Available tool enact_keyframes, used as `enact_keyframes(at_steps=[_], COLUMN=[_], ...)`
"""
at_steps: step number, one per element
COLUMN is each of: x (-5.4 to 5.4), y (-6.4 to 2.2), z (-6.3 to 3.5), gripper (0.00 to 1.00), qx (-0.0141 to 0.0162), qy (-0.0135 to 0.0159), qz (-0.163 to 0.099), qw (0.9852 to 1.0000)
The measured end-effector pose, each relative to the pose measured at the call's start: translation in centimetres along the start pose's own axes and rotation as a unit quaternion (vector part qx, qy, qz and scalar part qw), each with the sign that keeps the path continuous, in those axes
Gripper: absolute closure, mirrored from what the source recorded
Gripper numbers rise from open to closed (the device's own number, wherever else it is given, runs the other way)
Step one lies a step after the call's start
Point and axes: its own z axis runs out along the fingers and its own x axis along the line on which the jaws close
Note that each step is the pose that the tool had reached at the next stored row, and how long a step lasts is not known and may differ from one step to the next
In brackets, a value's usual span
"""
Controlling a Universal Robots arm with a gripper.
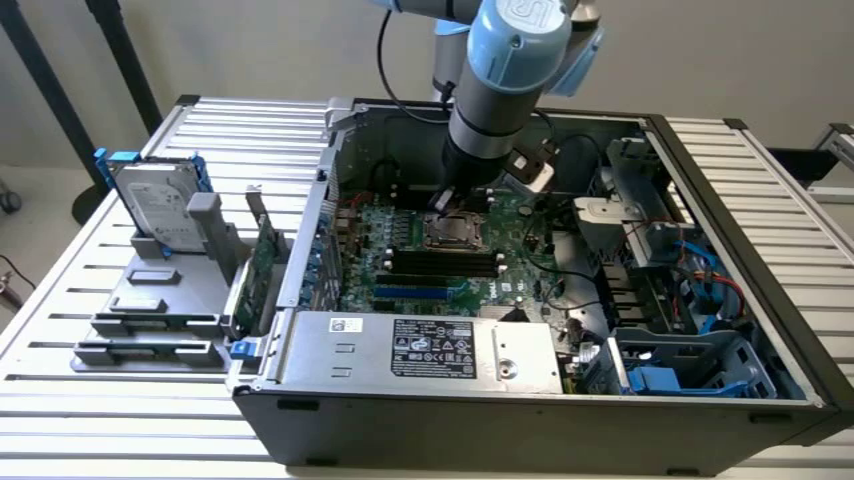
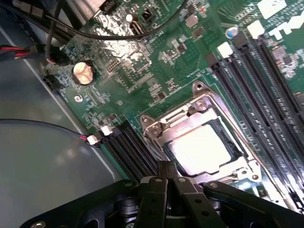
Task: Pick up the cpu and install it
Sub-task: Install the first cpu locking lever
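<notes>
the cpu [image 2: 202, 149] lies flat in the socket [image 2: 247, 164] near the middle of the board [image 2: 142, 57], its shiny top up and the metal frame around it, so it looks seated already. the tool [image 2: 167, 173] hangs just above the cpu's edge with its fingers pressed together and holding nothing. the arm [image 1: 501, 95] reaches down into the open case [image 1: 534, 420], which sits on the slatted desk [image 1: 80, 420].

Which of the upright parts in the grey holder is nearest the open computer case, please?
The green circuit card; it stands beside the case wall, while the silver hard drive with blue frame stands farther out.
</notes>
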Motion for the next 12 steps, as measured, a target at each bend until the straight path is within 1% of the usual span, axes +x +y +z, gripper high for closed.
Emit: enact_keyframes(at_steps=[7, 12], x=[-1.7, -2.9], y=[-0.37, -0.49], z=[-1.24, -2.35], gripper=[0.89, 0.89], qx=[0.0000, 0.0000], qy=[0.0000, 0.0000], qz=[0.000, 0.000], qw=[1.0000, 1.0000])
